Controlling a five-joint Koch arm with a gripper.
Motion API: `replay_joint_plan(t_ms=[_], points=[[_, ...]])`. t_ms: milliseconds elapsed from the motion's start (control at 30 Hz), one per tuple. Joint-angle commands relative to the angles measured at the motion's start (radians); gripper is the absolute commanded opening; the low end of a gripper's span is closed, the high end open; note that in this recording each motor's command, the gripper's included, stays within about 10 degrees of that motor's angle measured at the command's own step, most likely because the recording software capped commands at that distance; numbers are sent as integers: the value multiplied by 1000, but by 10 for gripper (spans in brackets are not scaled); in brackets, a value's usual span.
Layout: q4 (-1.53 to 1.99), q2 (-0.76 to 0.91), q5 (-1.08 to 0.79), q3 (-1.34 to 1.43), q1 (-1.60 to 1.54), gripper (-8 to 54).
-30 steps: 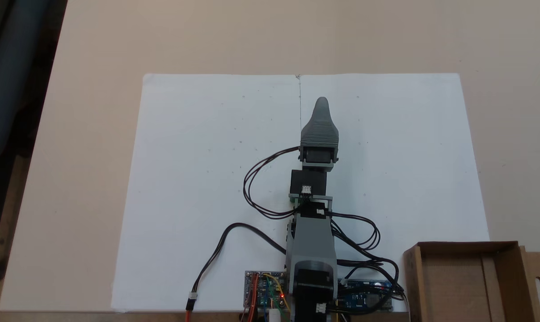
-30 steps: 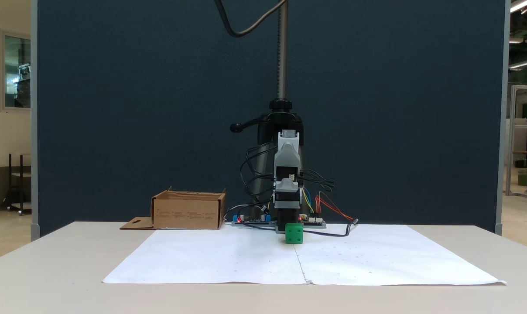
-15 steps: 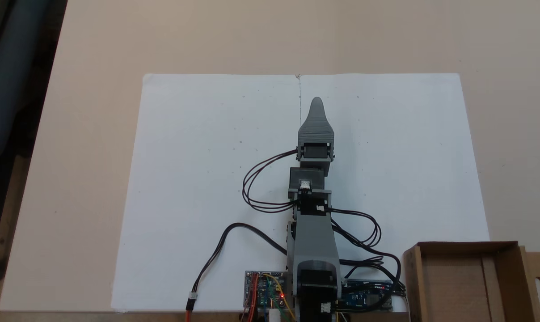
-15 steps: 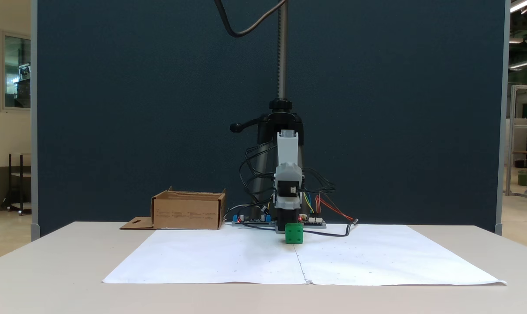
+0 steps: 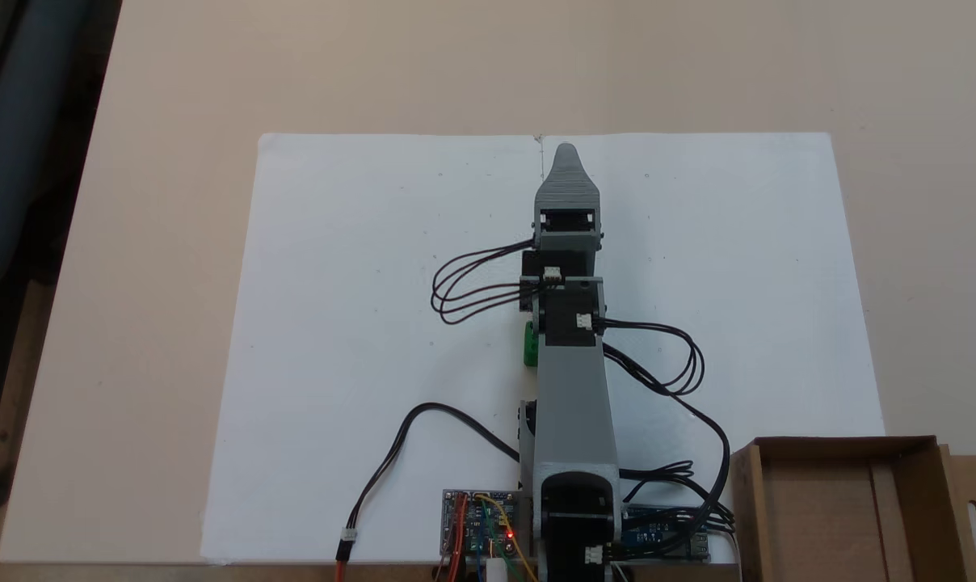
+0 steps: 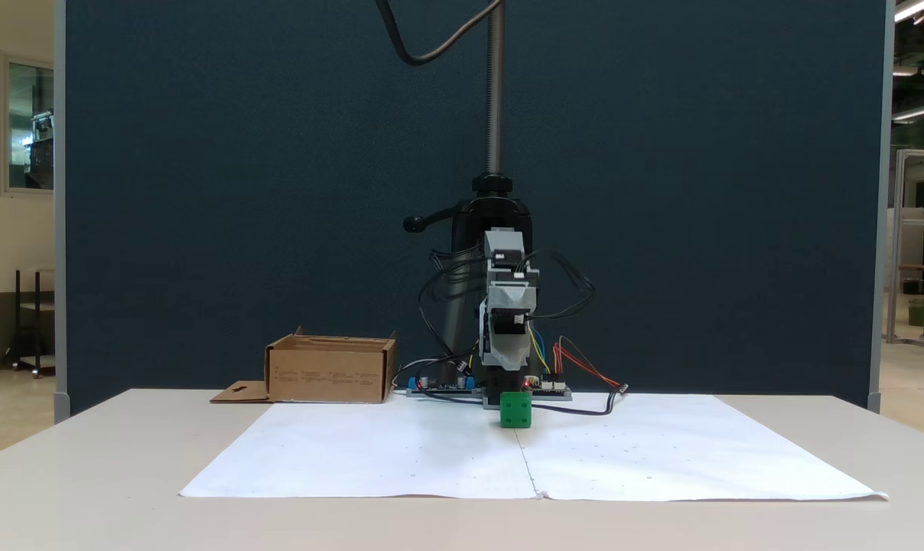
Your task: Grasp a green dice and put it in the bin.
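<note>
Gripper (image 5: 565, 153) has been carried forward beyond the green dice (image 6: 515, 409), which sits untouched on the paper sheet (image 5: 359, 283) beneath the forearm, well apart from the bin (image 5: 908, 446). Nothing is held; jaw opening cannot be told. Pulling back seems necessary.

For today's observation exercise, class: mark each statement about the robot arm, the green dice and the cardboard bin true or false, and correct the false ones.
1. The green dice rests on the white paper. True.
2. The dice lies inside the bin. False: it sits on the paper, apart from the bin.
3. In the fixed view from above, the arm covers most of the dice. True.
4. The fingers are clamped on the dice. False: the gripper reaches well past the dice, which lies free.
5. The bin is full of dice. False: its floor is bare.
</note>
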Motion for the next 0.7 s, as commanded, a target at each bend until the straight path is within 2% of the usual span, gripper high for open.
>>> replay_joint_plan(t_ms=[0,300,667], points=[[155,110,-15,-89,5,431],[615,106,26,-311,8,432],[1011,95,115,-557,15,432]])
